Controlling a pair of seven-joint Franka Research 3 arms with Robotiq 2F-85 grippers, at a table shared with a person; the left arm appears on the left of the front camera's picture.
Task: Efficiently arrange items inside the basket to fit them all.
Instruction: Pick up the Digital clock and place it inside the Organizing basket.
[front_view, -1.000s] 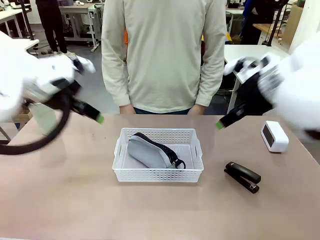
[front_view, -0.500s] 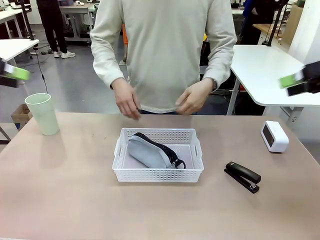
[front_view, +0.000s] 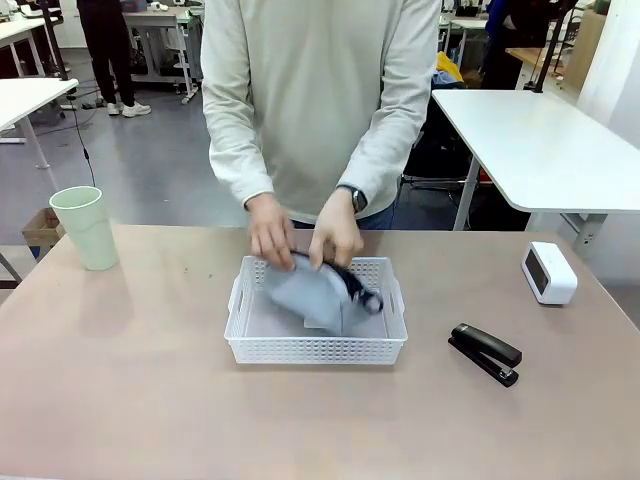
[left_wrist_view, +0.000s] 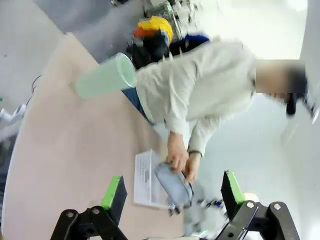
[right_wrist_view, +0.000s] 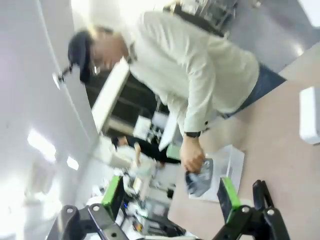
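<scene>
As hands (front_view: 335, 238) hold soft grey pouch (front_view: 312, 296), perforated basket (front_view: 300, 351) sits beneath.

The front camera is looking from close by across the tan table (front_view: 150, 400) at the person in a cream sweater (front_view: 320, 100). Both wrist cameras are looking from farther off, tipped sideways. All three are seeing the white plastic basket with holes (front_view: 315, 350).

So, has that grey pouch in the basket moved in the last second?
Yes. The person's hands have raised the grey pouch and shifted it rightward within the white basket, which stays put.
</scene>
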